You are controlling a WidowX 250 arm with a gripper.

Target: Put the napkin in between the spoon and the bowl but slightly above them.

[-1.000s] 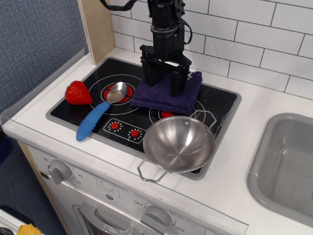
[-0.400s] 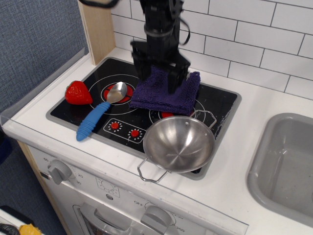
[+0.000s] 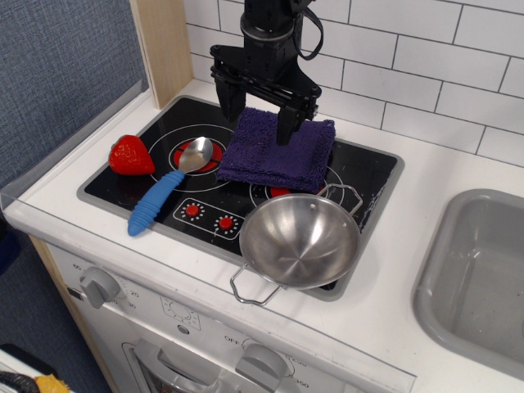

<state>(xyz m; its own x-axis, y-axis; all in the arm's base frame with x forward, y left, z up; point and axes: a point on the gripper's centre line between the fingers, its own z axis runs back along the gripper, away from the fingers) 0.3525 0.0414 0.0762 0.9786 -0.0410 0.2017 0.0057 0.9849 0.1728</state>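
napkin (image 3: 279,151) lay folded on the stovetop, between spoon (image 3: 168,186) and bowl (image 3: 300,239), slightly behind both. looked soft, light, thick and limp; best pinched at a folded edge. tool (image 3: 257,116) hovered above it, spread, gripping nothing.

Place: a toy play kitchen, set up like a home kitchen counter.
Hob: a black cooktop (image 3: 372,176) with printed red burners lay directly beneath the fingers (image 3: 286,124).
Wall: white tiles (image 3: 426,61) stood behind the fingers.
Sink: a grey basin (image 3: 483,274) sat far to their right.
Front: oven knobs (image 3: 98,285) were below, toward the camera.
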